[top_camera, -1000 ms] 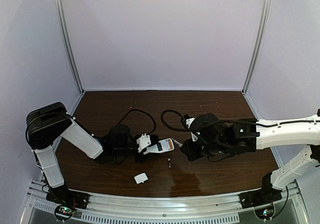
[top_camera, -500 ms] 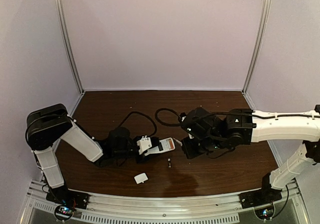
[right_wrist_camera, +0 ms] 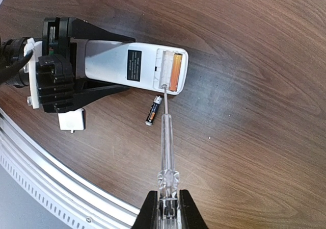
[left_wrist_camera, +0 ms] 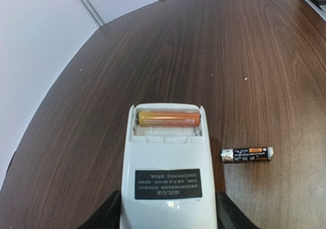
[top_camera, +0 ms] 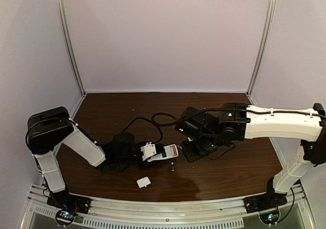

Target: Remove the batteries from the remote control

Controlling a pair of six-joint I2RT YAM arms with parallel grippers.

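Note:
The white remote control (left_wrist_camera: 168, 173) lies back-up on the table, and my left gripper (left_wrist_camera: 168, 216) is shut on its sides. Its battery bay is uncovered, with one orange battery (left_wrist_camera: 168, 118) still seated in it. A second, dark battery (left_wrist_camera: 246, 154) lies loose on the wood just beside the remote. My right gripper (right_wrist_camera: 167, 208) is shut on the clear handle of a thin screwdriver (right_wrist_camera: 167, 142). The tip of its shaft is still clear of the bay's edge next to the orange battery (right_wrist_camera: 176, 72). From above, the remote (top_camera: 165, 152) sits between both grippers.
The small white cover piece (top_camera: 143, 182) lies on the table in front of the remote. Black cables (top_camera: 153, 119) loop behind the grippers. A metal rail (right_wrist_camera: 51, 173) runs along the table's near edge.
My right arm has swung left, bringing the screwdriver toward the remote's open end. The left gripper and the remote have shifted only slightly.

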